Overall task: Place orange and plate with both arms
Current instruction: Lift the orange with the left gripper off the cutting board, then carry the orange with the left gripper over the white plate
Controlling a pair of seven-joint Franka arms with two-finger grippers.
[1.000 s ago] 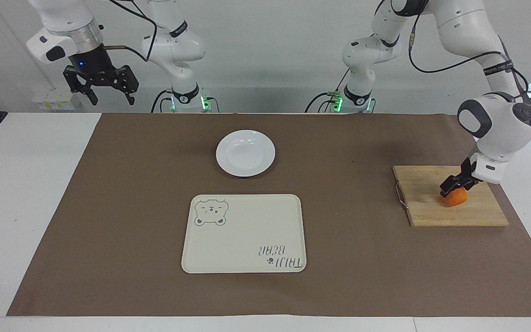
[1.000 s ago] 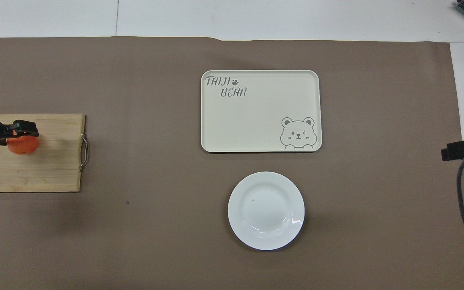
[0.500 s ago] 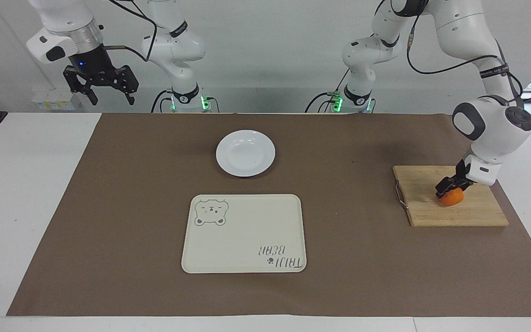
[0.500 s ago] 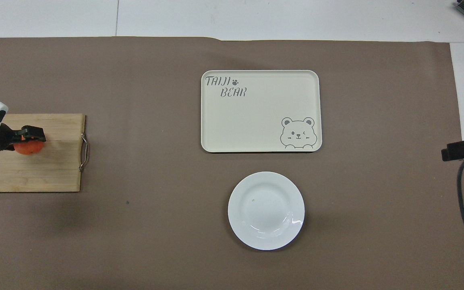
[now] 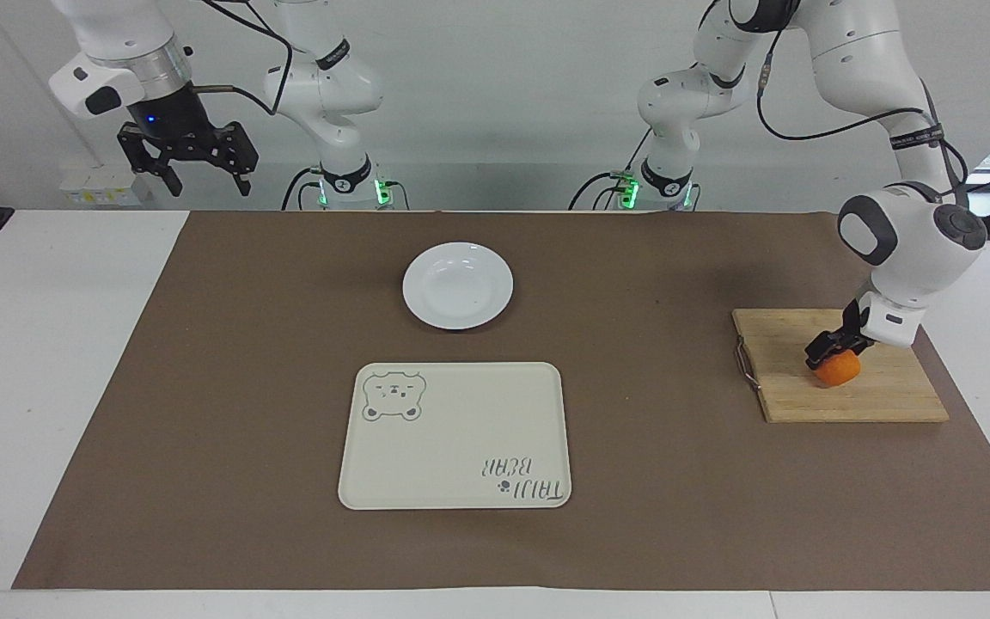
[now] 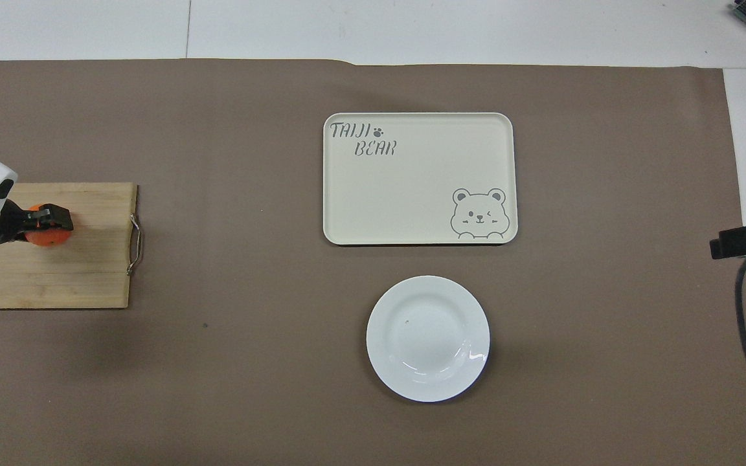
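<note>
The left tool (image 5: pixel 830 347) is just starting to close around the orange (image 5: pixel 837 370), low over a wooden cutting board (image 5: pixel 856 395) at the left arm's end of the table. The right tool (image 5: pixel 188 163) waits raised with its fingers spread, over the table's edge at the right arm's end. The white plate (image 5: pixel 458 285) sits mid-table on a brown mat (image 5: pixel 246 387), just nearer the robots than a cream bear tray (image 5: pixel 455 435)

You are seeing the left gripper (image 5: pixel 830 347) covering the top of the orange (image 5: pixel 837 370), so their contact is hiding. The overhead view's edge is cutting off the wooden board (image 6: pixel 43 272) and most of the right gripper (image 6: pixel 745 239).
</note>
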